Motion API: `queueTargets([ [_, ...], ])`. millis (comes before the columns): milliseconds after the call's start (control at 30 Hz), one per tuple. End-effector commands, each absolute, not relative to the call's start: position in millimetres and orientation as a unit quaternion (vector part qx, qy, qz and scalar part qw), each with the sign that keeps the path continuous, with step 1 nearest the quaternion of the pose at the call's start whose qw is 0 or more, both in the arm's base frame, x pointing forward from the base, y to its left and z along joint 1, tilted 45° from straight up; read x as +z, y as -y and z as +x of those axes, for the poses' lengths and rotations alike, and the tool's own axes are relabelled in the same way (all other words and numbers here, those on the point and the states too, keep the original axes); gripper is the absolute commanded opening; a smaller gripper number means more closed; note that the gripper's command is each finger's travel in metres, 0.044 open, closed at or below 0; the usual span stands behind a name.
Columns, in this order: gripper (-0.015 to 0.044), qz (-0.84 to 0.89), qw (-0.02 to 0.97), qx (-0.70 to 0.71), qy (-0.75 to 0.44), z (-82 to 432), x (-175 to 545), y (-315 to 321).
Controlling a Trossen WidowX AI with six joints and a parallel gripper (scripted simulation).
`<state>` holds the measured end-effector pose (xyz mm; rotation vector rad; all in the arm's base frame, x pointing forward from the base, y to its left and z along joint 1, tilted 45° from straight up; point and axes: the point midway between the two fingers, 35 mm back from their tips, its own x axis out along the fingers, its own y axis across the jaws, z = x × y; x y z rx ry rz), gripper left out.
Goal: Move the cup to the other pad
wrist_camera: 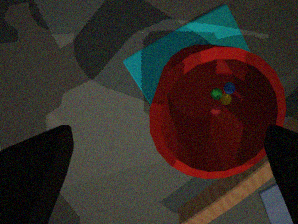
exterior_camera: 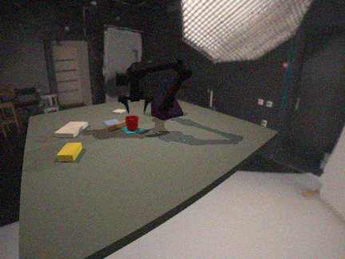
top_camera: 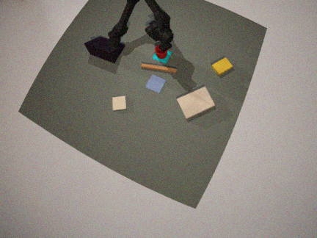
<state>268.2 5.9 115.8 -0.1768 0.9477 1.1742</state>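
The red cup stands upright on the cyan pad. A green marble, a blue marble and a yellow marble lie inside it. The blue pad bears nothing. My gripper is wide open and holds nothing. Its fingertips are near the height of the cup's rim or a little above; in the wrist view the cup shows closer to the right finger. In the top view the arm partly hides the fingers.
An orange-brown bar lies between the two pads. A large beige block, a yellow block and a small beige square lie farther off. The dark arm base stands nearby.
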Motion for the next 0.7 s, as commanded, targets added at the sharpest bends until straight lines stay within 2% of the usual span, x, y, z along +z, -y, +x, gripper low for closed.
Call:
queueTargets([
  [0,0.044,-0.084,0.724,0.533,-0.431,269.2,122.7,2.7],
  [667,0.044,-0.085,0.726,0.53,-0.429,268.0,155.7,29.0],
])
